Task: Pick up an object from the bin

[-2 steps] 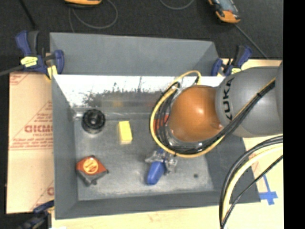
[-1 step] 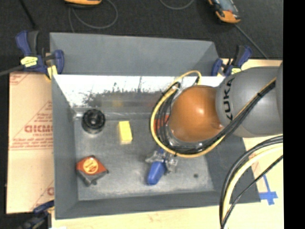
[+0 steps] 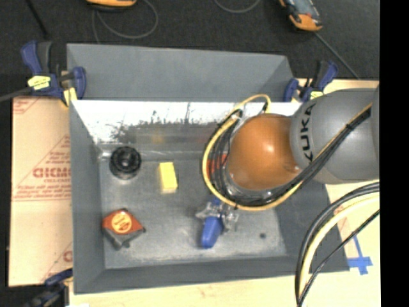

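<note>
currently the hand (image 3: pixel 220 215) is hanging low over the floor of the bin (image 3: pixel 192 117), sitting at the upper end of a small blue elongated piece (image 3: pixel 208 234). this piece is lying tilted near the front wall, in the right half. whether the hand is standing wide or narrow cannot be told, as the orange wrist cover (image 3: pixel 259 152) is hiding much of it.

risk, as judged: the hand is meeting only the tip of the blue piece, so a close there is likely pinching the end and letting the piece swing or slip out on the lift.

surroundings: a yellow block (image 3: pixel 168 177) is lying up and well left of the blue piece. a black round part (image 3: pixel 124 160) is lying farther left still, and an orange-and-black item (image 3: pixel 120 225) far left at about the blue piece's level. nothing is standing in the way.
</note>
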Robot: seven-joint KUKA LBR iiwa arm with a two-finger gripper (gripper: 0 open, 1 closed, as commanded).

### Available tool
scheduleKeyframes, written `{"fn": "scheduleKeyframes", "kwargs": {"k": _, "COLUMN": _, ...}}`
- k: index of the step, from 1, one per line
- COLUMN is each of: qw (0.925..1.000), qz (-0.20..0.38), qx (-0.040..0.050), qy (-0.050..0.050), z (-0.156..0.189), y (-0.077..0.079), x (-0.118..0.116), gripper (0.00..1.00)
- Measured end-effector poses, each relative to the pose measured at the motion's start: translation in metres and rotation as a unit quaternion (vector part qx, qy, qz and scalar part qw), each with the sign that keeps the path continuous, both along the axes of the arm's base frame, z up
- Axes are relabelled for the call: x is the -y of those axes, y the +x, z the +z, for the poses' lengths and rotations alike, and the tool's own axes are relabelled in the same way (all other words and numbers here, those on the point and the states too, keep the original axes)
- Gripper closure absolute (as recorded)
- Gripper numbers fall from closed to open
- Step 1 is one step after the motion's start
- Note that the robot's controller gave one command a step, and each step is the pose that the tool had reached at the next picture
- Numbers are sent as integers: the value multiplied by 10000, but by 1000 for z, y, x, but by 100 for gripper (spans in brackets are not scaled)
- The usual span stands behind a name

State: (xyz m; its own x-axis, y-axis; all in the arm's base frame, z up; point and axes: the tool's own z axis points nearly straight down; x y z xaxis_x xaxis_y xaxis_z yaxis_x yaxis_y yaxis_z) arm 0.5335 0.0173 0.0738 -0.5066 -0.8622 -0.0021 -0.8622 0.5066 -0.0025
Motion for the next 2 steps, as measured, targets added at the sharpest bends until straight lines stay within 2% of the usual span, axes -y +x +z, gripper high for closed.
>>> {"fn": "scheduleKeyframes", "kwargs": {"k": 1, "qw": 10000, "qz": -8, "qx": -27, "qy": 0, "z": 11, "y": -1, "x": 0, "gripper": 100}}
{"fn": "scheduleKeyframes", "kwargs": {"k": 2, "qw": 10000, "qz": -14, "qx": -18, "qy": 1, "z": 25, "y": -1, "x": 0, "gripper": 100}}
